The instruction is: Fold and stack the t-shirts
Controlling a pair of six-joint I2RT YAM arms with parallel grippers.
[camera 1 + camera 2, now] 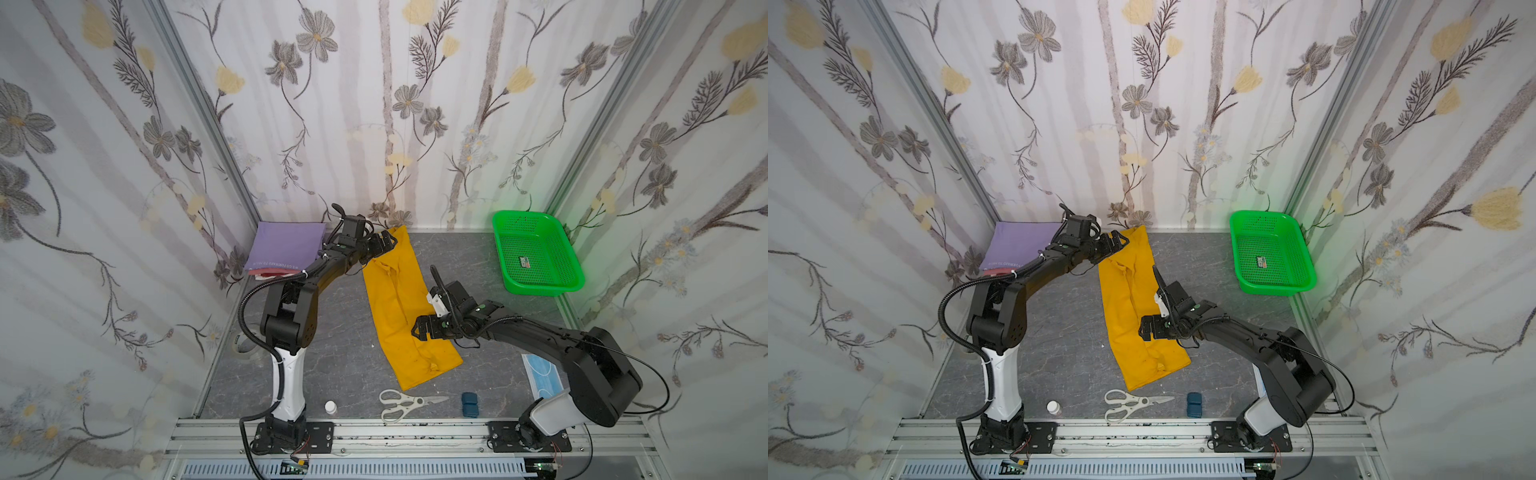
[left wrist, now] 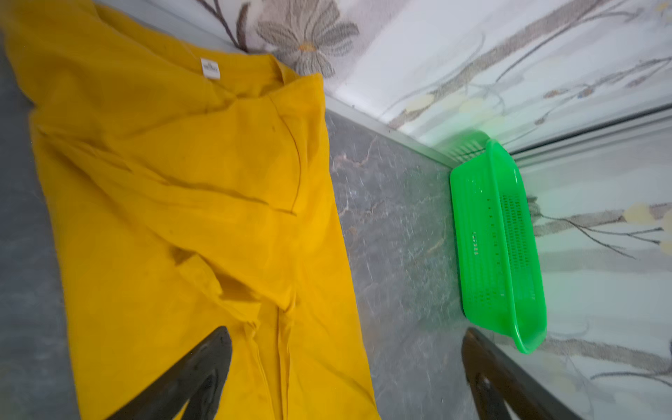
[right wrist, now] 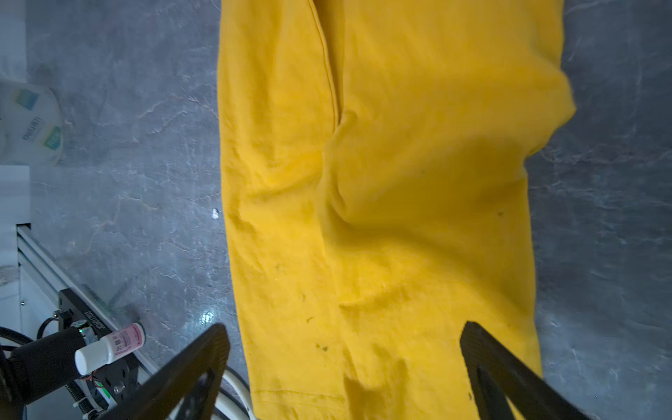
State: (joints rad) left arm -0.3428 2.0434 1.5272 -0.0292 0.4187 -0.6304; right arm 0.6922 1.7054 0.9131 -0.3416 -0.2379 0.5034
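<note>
A mustard-yellow t-shirt (image 1: 399, 307) (image 1: 1133, 316) lies folded lengthwise into a long strip, running from the back wall toward the front of the table. Its white neck tag (image 2: 210, 68) shows at the collar end. My left gripper (image 1: 388, 243) (image 1: 1119, 241) (image 2: 345, 332) hovers open over the collar end, holding nothing. My right gripper (image 1: 417, 328) (image 1: 1144, 328) (image 3: 343, 327) hangs open above the hem end (image 3: 400, 182), also empty. At the back left a folded lavender t-shirt (image 1: 286, 249) (image 1: 1017, 245) rests on a red one (image 1: 270, 272).
A green mesh basket (image 1: 540, 287) (image 2: 498, 254) stands at the back right. Scissors (image 1: 405, 403), a small white bottle (image 1: 330, 406) (image 3: 109, 345) and a dark blue block (image 1: 469, 404) lie along the front. A blue face mask (image 1: 540, 374) lies under the right arm; a tape roll (image 1: 245, 349) sits left.
</note>
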